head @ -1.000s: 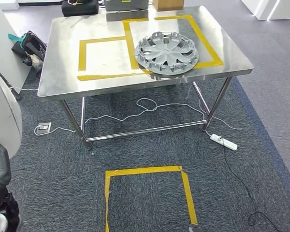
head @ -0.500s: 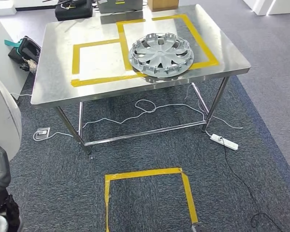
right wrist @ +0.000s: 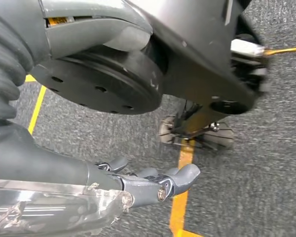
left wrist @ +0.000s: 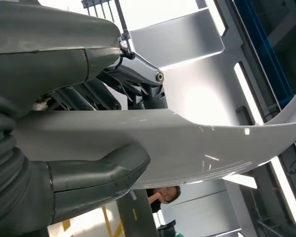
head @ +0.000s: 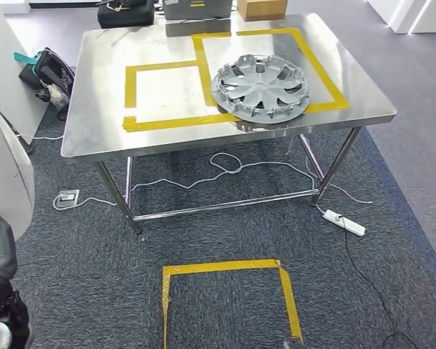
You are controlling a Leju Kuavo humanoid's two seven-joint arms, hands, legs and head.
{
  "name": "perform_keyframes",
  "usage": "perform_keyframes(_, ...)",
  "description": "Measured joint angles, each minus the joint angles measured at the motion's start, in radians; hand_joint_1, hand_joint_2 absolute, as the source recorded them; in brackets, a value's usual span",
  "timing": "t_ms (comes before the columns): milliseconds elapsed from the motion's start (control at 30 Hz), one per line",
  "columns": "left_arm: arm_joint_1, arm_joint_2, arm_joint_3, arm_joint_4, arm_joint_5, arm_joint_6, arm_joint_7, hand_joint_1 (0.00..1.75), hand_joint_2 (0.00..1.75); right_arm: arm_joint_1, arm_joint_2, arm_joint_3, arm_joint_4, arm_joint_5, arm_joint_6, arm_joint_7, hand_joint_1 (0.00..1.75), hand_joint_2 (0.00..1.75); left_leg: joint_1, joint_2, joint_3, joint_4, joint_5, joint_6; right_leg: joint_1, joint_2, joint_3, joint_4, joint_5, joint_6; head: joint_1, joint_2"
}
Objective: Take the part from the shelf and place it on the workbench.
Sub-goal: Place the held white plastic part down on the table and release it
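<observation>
Left hand (left wrist: 83, 143) grips the white part (left wrist: 199, 143), thumb beneath, fingers above. Right hand (right wrist: 139, 185) holds nothing, fingers apart. Ahead, the counter (head: 100, 87) with its hubcap (head: 261, 87) sits slightly further right than before; the camera shifted.

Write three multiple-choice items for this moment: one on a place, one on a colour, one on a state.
1. Where does the wheel cover lie?
A) on the carpet
B) on the workbench
C) inside the floor square

2. What colour is the tape on the bench?
A) red
B) yellow
C) blue

3. What is the left hand doing?
A) hanging empty
B) pressing on the bench
C) holding a white panel

Answers:
1 B, it lies flat on the steel top.
2 B, yellow strips frame both rectangles.
3 C, the left wrist view shows the thumb under the panel and the fingers over it.
</observation>
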Motion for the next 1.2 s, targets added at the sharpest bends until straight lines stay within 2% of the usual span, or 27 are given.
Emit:
perform_keyframes(33, 0.0, 0.0, 0.0, 0.0, 0.0, 0.0, 0.0, 1.75, 1.75, 0.0, 0.0, 0.0, 0.0, 0.0, 0.0, 0.0, 0.0, 1.75, -0.002, -0.001, 0.006, 0.001, -0.006, -0.003, 0.002, 0.0, 0.029, -0.063, 0.027, -0.004, 0.0, 0.0)
perform_keyframes(67, -0.001, 0.0, 0.0, 0.0, 0.0, 0.0, 0.0, 1.75, 1.75, -0.001, 0.0, 0.0, 0.0, 0.001, 0.0, 0.0, 0.0, 1.75, -0.003, -0.001, 0.009, 0.002, -0.009, -0.007, 0.004, 0.001, 0.049, -0.105, 0.042, -0.008, 0.0, 0.0)
perform_keyframes(133, -0.001, 0.0, 0.0, 0.0, 0.0, 0.0, 0.0, 1.75, 1.75, -0.001, 0.0, 0.0, 0.0, 0.002, 0.0, 0.0, 0.0, 1.75, -0.004, -0.003, 0.009, 0.002, -0.013, -0.016, 0.009, 0.002, 0.061, -0.125, 0.039, -0.013, -0.001, 0.0)
perform_keyframes(233, -0.002, 0.0, -0.001, -0.001, -0.003, 0.0, -0.001, 1.75, 1.75, 0.0, 0.0, 0.0, 0.0, 0.002, 0.002, 0.0, 0.0, 1.75, -0.001, -0.001, 0.007, 0.013, -0.027, -0.032, 0.005, 0.003, 0.069, -0.134, 0.038, -0.027, -0.004, 0.0)
perform_keyframes(267, -0.003, 0.0, 0.0, -0.001, -0.006, 0.0, -0.002, 1.75, 1.75, -0.001, 0.001, 0.0, 0.0, 0.002, 0.003, 0.0, 0.0, 1.75, 0.0, 0.0, -0.006, 0.041, -0.042, -0.039, 0.002, 0.003, 0.074, -0.138, 0.037, -0.031, -0.006, 0.0)
perform_keyframes(300, -0.003, 0.0, 0.0, -0.002, -0.007, 0.0, -0.002, 1.75, 1.75, -0.002, 0.001, 0.0, 0.0, 0.003, 0.004, 0.0, 0.0, 1.75, 0.001, 0.002, -0.033, 0.093, -0.065, -0.044, 0.0, 0.003, 0.078, -0.14, 0.036, -0.035, -0.008, 0.0)
perform_keyframes(367, -0.002, 0.0, 0.0, -0.002, -0.009, 0.0, -0.003, 1.75, 1.75, -0.002, 0.001, 0.0, 0.0, 0.003, 0.005, 0.0, 0.0, 1.75, 0.005, 0.002, -0.113, 0.224, -0.111, -0.051, -0.001, 0.001, 0.083, -0.14, 0.029, -0.039, -0.01, 0.0)
perform_keyframes(400, -0.001, 0.0, 0.0, -0.002, -0.01, 0.0, -0.003, 1.75, 1.75, -0.001, 0.001, 0.0, 0.0, 0.004, 0.005, 0.0, 0.0, 1.75, 0.007, 0.002, -0.145, 0.268, -0.114, -0.053, -0.002, 0.001, 0.087, -0.14, 0.025, -0.039, -0.01, 0.0)
perform_keyframes(433, 0.0, 0.0, 0.0, -0.002, -0.01, 0.0, -0.003, 1.75, 1.75, 0.0, 0.001, -0.001, 0.0, 0.004, 0.005, 0.0, 0.0, 1.75, 0.009, 0.002, -0.157, 0.272, -0.096, -0.055, -0.003, 0.001, 0.092, -0.14, 0.021, -0.038, -0.01, 0.0)
perform_keyframes(467, 0.0, 0.0, 0.0, -0.002, -0.01, 0.0, -0.003, 1.75, 1.75, 0.0, 0.001, -0.001, 0.0, 0.004, 0.005, 0.0, 0.0, 1.75, 0.011, 0.003, -0.148, 0.238, -0.06, -0.056, -0.005, 0.002, 0.099, -0.14, 0.016, -0.035, -0.01, 0.0)
perform_keyframes(500, 0.0, 0.0, 0.0, -0.002, -0.01, 0.0, -0.003, 1.75, 1.75, 0.0, 0.001, -0.001, 0.0, 0.004, 0.005, 0.0, 0.0, 1.75, 0.012, 0.005, -0.124, 0.176, -0.012, -0.057, -0.007, 0.003, 0.107, -0.14, 0.01, -0.032, -0.01, 0.0)
perform_keyframes(533, -0.001, 0.0, 0.0, -0.001, -0.01, 0.0, -0.003, 1.75, 1.75, -0.001, 0.001, -0.001, 0.0, 0.004, 0.005, 0.0, 0.0, 1.75, 0.012, 0.007, -0.096, 0.112, 0.02, -0.059, -0.006, 0.004, 0.114, -0.139, 0.003, -0.026, -0.012, 0.0)
perform_keyframes(567, -0.001, 0.0, 0.0, -0.001, -0.01, 0.0, -0.003, 1.75, 1.75, -0.001, 0.0, -0.001, 0.0, 0.004, 0.005, 0.0, 0.0, 1.75, 0.013, 0.01, -0.072, 0.058, 0.039, -0.056, -0.005, 0.005, 0.115, -0.138, -0.003, -0.02, -0.014, 0.0)
perform_keyframes(600, -0.002, 0.0, 0.0, -0.001, -0.01, 0.0, -0.003, 1.75, 1.75, -0.002, 0.0, -0.001, 0.0, 0.004, 0.006, 0.0, 0.0, 1.75, 0.013, 0.011, -0.058, 0.026, 0.043, -0.052, -0.002, 0.005, 0.114, -0.138, -0.008, -0.014, -0.015, 0.0)
perform_keyframes(733, -0.001, 0.0, 0.0, -0.001, -0.01, 0.0, -0.003, 1.75, 1.75, -0.002, 0.0, -0.001, 0.0, 0.004, 0.006, 0.0, 0.0, 1.75, 0.013, 0.009, -0.047, 0.009, 0.025, -0.023, -0.001, 0.001, 0.114, -0.132, -0.025, 0.005, -0.011, 0.0)
perform_keyframes(800, -0.001, 0.0, 0.0, -0.002, -0.011, 0.0, -0.003, 1.75, 1.75, -0.003, 0.0, -0.001, 0.0, 0.004, 0.006, 0.0, 0.0, 1.75, 0.014, 0.009, -0.039, 0.007, 0.019, -0.009, -0.002, 0.0, 0.074, -0.047, -0.066, 0.012, -0.006, 0.0)
perform_keyframes(867, -0.001, 0.0, 0.001, -0.001, -0.011, 0.0, -0.003, 1.75, 1.75, -0.002, 0.0, -0.001, 0.0, 0.004, 0.006, 0.0, 0.0, 1.75, 0.01, 0.01, -0.029, 0.007, 0.009, -0.001, -0.002, 0.0, -0.009, 0.097, -0.119, 0.014, -0.004, 0.0)
perform_keyframes(900, 0.0, 0.0, 0.001, -0.001, -0.011, 0.0, -0.003, 1.75, 1.75, -0.001, 0.0, -0.001, 0.0, 0.004, 0.006, 0.0, 0.0, 1.75, 0.008, 0.009, -0.023, 0.007, 0.004, 0.001, -0.001, 0.0, -0.044, 0.147, -0.126, 0.013, -0.005, 0.0)
perform_keyframes(933, 0.0, 0.0, 0.001, -0.001, -0.012, 0.0, -0.003, 1.75, 1.75, 0.0, 0.0, -0.001, 0.0, 0.004, 0.006, 0.0, 0.0, 1.75, 0.007, 0.008, -0.014, 0.007, -0.003, 0.002, -0.001, 0.001, -0.064, 0.163, -0.114, 0.012, -0.005, 0.0)
perform_keyframes(967, 0.001, 0.0, 0.001, -0.001, -0.012, 0.0, -0.003, 1.75, 1.75, 0.0, 0.0, -0.001, 0.0, 0.004, 0.006, 0.0, 0.0, 1.75, 0.006, 0.006, -0.004, 0.007, -0.01, 0.001, 0.0, 0.001, -0.061, 0.135, -0.078, 0.009, -0.005, 0.0)
perform_keyframes(1033, 0.001, 0.0, 0.001, -0.001, -0.012, -0.001, -0.003, 1.75, 1.75, 0.0, 0.0, -0.001, 0.0, 0.004, 0.006, 0.0, 0.0, 1.75, 0.006, 0.004, 0.02, 0.007, -0.025, -0.002, 0.001, 0.001, -0.012, 0.004, 0.011, 0.003, -0.004, 0.0)
perform_keyframes(1067, 0.0, 0.0, 0.001, -0.001, -0.012, -0.001, -0.003, 1.75, 1.75, 0.0, 0.0, -0.001, 0.0, 0.004, 0.006, 0.0, 0.0, 1.75, 0.004, 0.002, 0.029, 0.008, -0.033, -0.007, 0.003, 0.001, 0.016, -0.057, 0.039, 0.0, -0.005, 0.0)
perform_keyframes(1100, 0.0, 0.0, 0.001, -0.001, -0.012, -0.001, -0.003, 1.75, 1.75, -0.001, 0.0, -0.001, 0.0, 0.004, 0.006, 0.0, 0.0, 1.75, 0.003, 0.001, 0.034, 0.007, -0.039, -0.011, 0.004, 0.002, 0.035, -0.094, 0.05, -0.003, -0.006, 0.0)
perform_keyframes(1133, 0.0, 0.0, 0.001, -0.001, -0.012, -0.001, -0.003, 1.75, 1.75, -0.001, 0.0, -0.001, 0.0, 0.004, 0.006, 0.0, 0.0, 1.75, 0.003, 0.0, 0.036, 0.006, -0.042, -0.016, 0.006, 0.002, 0.044, -0.109, 0.048, -0.005, -0.008, 0.0)
perform_keyframes(1200, -0.001, 0.0, 0.0, -0.002, -0.012, -0.001, -0.003, 1.75, 1.75, -0.001, 0.0, -0.001, 0.0, 0.004, 0.006, 0.0, 0.0, 1.75, 0.004, 0.0, 0.038, 0.001, -0.046, -0.026, 0.006, 0.003, 0.046, -0.115, 0.046, -0.014, -0.01, 0.0)
